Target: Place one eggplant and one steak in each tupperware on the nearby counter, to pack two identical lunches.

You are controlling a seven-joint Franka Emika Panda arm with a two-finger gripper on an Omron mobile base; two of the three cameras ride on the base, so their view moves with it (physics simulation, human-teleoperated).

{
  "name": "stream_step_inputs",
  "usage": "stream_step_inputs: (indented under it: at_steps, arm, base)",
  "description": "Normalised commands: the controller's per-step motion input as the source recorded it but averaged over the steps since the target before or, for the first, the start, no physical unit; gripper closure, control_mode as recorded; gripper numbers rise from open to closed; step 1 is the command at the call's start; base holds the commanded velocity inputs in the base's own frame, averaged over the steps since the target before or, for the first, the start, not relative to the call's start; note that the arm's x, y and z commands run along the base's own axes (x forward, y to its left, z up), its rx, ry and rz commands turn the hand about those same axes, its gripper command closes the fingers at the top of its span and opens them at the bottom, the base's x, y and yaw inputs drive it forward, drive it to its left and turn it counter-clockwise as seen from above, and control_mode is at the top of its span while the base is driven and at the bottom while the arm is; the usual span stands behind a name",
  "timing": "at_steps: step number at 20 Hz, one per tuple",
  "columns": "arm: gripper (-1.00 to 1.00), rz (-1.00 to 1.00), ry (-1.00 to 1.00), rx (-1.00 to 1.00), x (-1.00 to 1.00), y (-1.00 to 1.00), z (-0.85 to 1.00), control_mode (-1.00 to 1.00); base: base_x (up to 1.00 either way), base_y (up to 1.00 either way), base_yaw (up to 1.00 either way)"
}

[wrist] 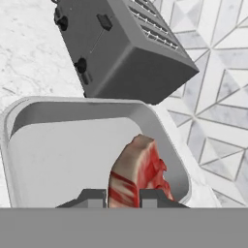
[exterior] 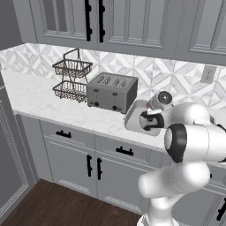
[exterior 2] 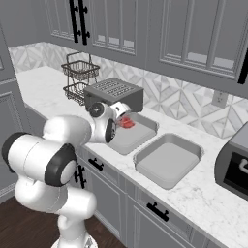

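Two tupperware tubs; gripper pinches one steak.

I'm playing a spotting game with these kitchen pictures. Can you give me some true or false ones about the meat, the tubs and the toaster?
1. The gripper is pinching a piece of steak. True.
2. The steak is hanging over the tupperware next to the toaster. True; the toaster stands right behind that tub.
3. The other tupperware already has an eggplant in it. False; it holds nothing.
4. The toaster is bright red. False; it is grey with slots on top.
5. A wire basket rack stands on the counter beside the toaster. True.
6. The steak lies flat on the tub's floor. False; it stands on edge between the jaws, above the floor.
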Motion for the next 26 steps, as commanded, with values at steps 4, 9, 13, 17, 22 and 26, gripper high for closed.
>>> stream_step_inputs:
  at_steps: [4,9,13,17,22,26]
  arm:
    - [1.00,0.00,0.00,0.00,0.23,-0.20,-0.30,-1.00]
    - [1.00,0.00,0.00,0.00,0.27,-0.21,-0.36,-1.00]
    - [1.00,0.00,0.00,0.00,0.42,-0.08,-0.15,-1.00]
    - [-1.00,0.00,0.00,0.00,0.50,-0.05,-0.10,-1.00]
    - [-1.00,0.00,0.00,0.00,0.50,-0.10,-0.14,-1.00]
    - [-1.00,0.00,0.00,0.00,0.32,-0.07,-0.09,-1.00]
  base:
    - [0.00,0.00,0.00]
    - [0.00,0.00,0.00]
    - [0.00,0.00,0.00]
    - [0.00,0.00,0.00]
    - [0.00,0.00,0.00]
    - [0.00,0.00,0.00]
